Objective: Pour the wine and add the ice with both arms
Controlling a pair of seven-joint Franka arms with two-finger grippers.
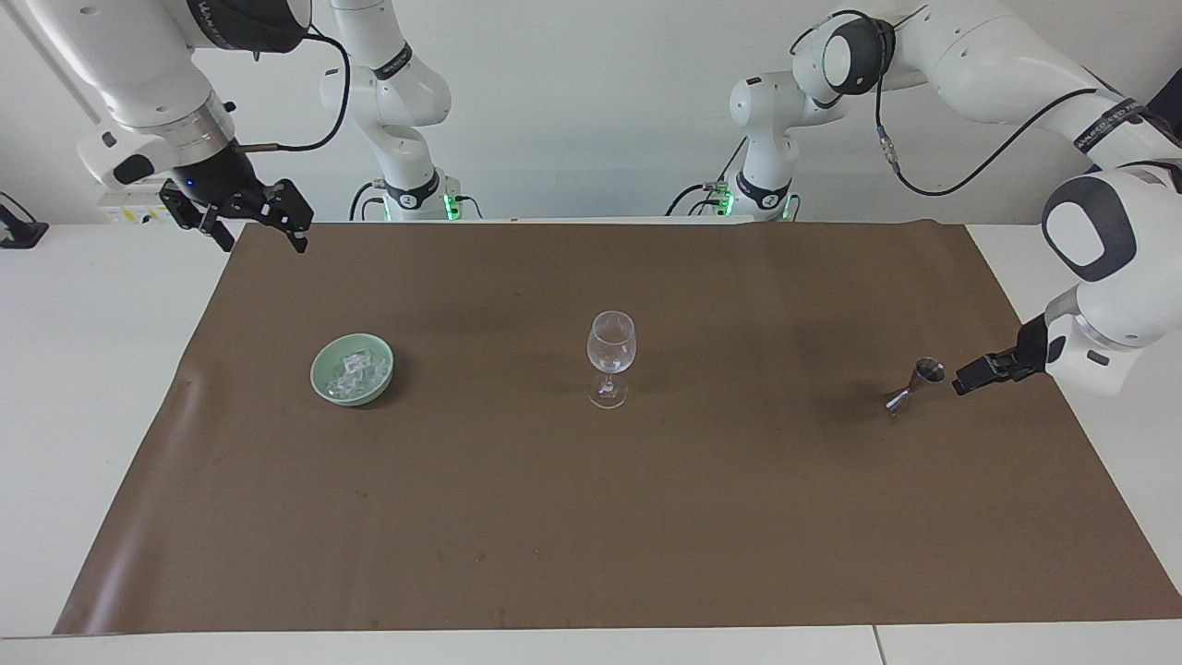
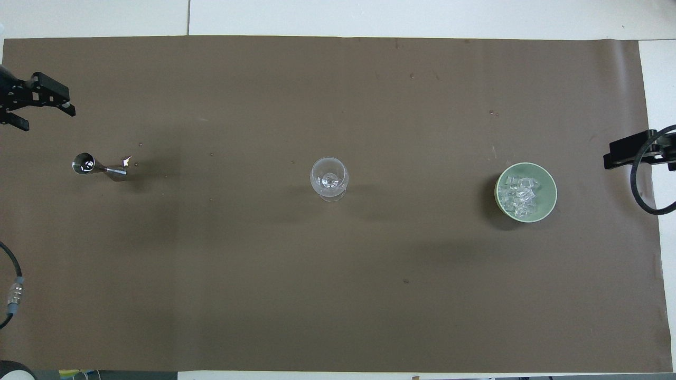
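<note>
Now the left gripper [image 1: 963,381] is hovering with spread fingers well above and off to the side of the steel jigger [image 1: 914,385], a narrow-waisted double cone that could tip if nudged (slick metal). The stemmed wine glass [image 1: 610,358] is standing empty. The right gripper [image 1: 247,219] is waiting, fingers wide, well apart from the ice [image 1: 355,371], glassy cubes in a celadon bowl [image 1: 321,383].

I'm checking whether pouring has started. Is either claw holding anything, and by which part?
Nothing is held. The left claw is open high above the table, away from the metal jigger, not on it. The right claw waits open in the air, away from the ice.
</note>
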